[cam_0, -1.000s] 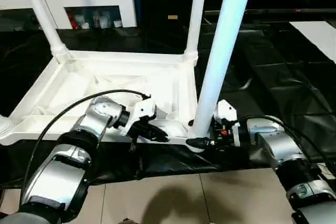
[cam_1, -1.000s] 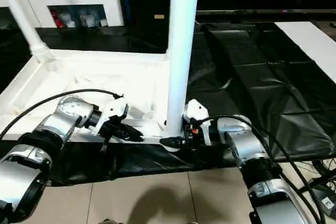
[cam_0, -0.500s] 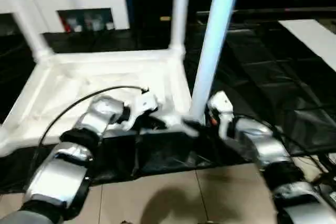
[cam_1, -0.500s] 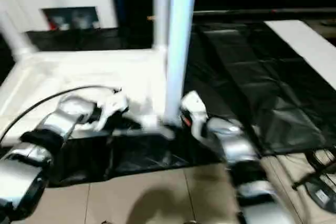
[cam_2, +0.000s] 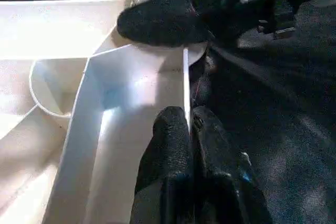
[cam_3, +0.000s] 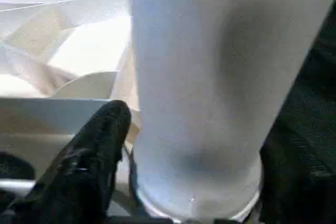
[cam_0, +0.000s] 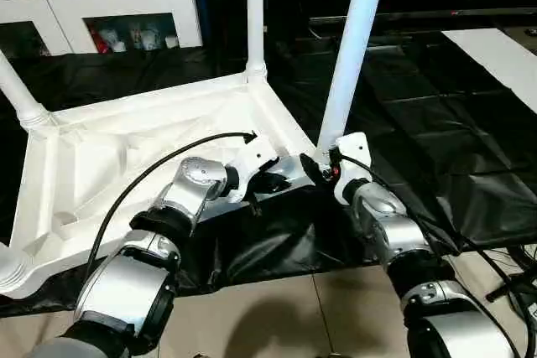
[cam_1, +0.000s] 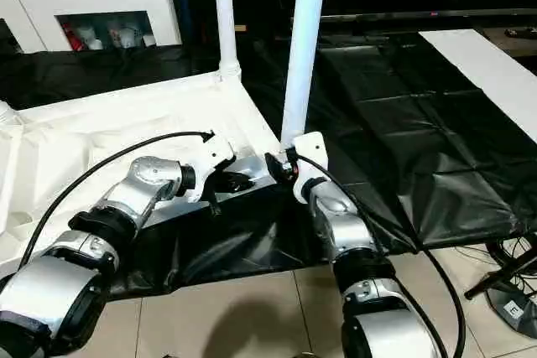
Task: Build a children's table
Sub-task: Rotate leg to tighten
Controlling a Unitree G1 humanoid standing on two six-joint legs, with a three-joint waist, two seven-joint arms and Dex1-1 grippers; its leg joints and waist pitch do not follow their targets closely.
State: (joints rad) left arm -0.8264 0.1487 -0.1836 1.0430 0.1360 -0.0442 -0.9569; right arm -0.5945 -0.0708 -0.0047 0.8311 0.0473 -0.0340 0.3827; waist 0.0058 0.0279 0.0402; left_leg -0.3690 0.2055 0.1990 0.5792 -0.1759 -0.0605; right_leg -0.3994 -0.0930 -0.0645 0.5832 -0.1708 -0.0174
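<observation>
I look down over my two silver forearms at an upturned white plastic tabletop (cam_0: 126, 157) that lies on black sheeting (cam_0: 436, 123) spread over a table. The tabletop's underside faces up, with its raised rim and moulded ribs in sight.

White tube legs stand up from its corner sockets. One leg (cam_0: 254, 6) rises from the far corner. Another leg (cam_0: 354, 39) rises from the near corner on my right. A third leg (cam_0: 17, 90) leans up from the far corner on my left, and the base of a fourth (cam_0: 8, 270) shows at the near corner on my left.

My left gripper (cam_0: 281, 184) lies along the near rim of the tabletop, close to the corner on my right. In the left wrist view its two black fingers (cam_2: 173, 150) are pressed together on the thin upright edge of the rim, one on each side of it.

My right gripper (cam_0: 323, 165) is at the foot of the near leg on my right. In the right wrist view that leg stands between its fingers, with one black finger (cam_3: 100, 145) beside the socket. The fingers are spread about the leg; I cannot tell whether they press on it.

A white cabinet (cam_0: 109, 6) stands behind the sheeting, and a flat white board (cam_0: 495, 48) lies far off to my right.
</observation>
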